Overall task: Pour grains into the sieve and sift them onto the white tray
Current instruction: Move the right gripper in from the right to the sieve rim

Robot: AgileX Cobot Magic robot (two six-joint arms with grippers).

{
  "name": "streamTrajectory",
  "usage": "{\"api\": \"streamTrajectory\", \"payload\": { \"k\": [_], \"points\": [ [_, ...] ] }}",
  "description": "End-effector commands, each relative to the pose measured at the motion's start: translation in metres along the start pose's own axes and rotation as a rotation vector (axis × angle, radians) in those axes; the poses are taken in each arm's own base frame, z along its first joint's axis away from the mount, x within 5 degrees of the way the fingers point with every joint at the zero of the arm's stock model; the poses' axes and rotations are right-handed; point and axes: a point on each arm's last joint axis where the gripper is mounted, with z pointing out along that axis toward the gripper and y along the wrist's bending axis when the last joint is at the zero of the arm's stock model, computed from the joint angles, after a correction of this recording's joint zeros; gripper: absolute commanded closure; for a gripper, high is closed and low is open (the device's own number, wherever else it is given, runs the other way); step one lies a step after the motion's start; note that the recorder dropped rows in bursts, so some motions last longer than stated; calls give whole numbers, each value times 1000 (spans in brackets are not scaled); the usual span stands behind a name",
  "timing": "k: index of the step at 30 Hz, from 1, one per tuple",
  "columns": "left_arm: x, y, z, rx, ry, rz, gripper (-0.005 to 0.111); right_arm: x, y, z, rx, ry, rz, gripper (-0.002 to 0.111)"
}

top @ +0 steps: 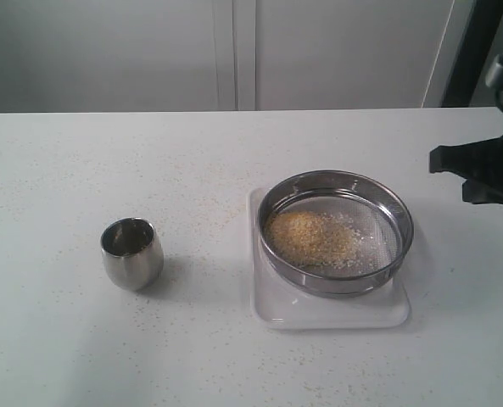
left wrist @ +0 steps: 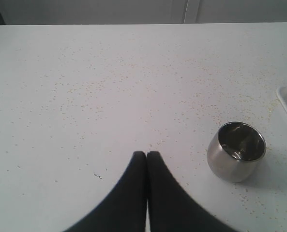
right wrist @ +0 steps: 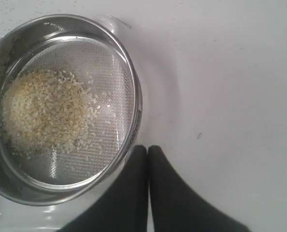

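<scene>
The steel sieve sits on the white tray, right of the table's middle. A heap of golden and pale grains lies on its mesh. In the right wrist view the sieve and its grains lie just beside my right gripper, which is shut and holds nothing. That gripper hangs above the table to the right of the sieve. My left gripper is shut and empty over bare table, a short way from the steel cup. It does not show in the exterior view.
The small rounded steel cup stands upright on the left of the table, and I see no grains in it. Fine scattered specks dot the tabletop. A white wall runs behind the table's far edge.
</scene>
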Motion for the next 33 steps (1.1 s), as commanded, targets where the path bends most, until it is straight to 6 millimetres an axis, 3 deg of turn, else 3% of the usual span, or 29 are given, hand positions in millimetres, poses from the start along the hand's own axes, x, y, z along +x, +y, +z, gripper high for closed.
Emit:
{"api": "streamTrajectory", "payload": {
  "k": [1,11,22,33],
  "points": [
    [2,0,-1,1,0,-2,107,-11,4,23,-30,46,-6,108],
    [2,0,-1,1,0,-2,107,-21,7,64,-38,65,-21,108],
    [2,0,-1,1,0,-2,107,-23,9,68,-59,41,83,108],
    [2,0,-1,1,0,-2,107,-39,14,86,-76,185,-4,106]
  ]
}}
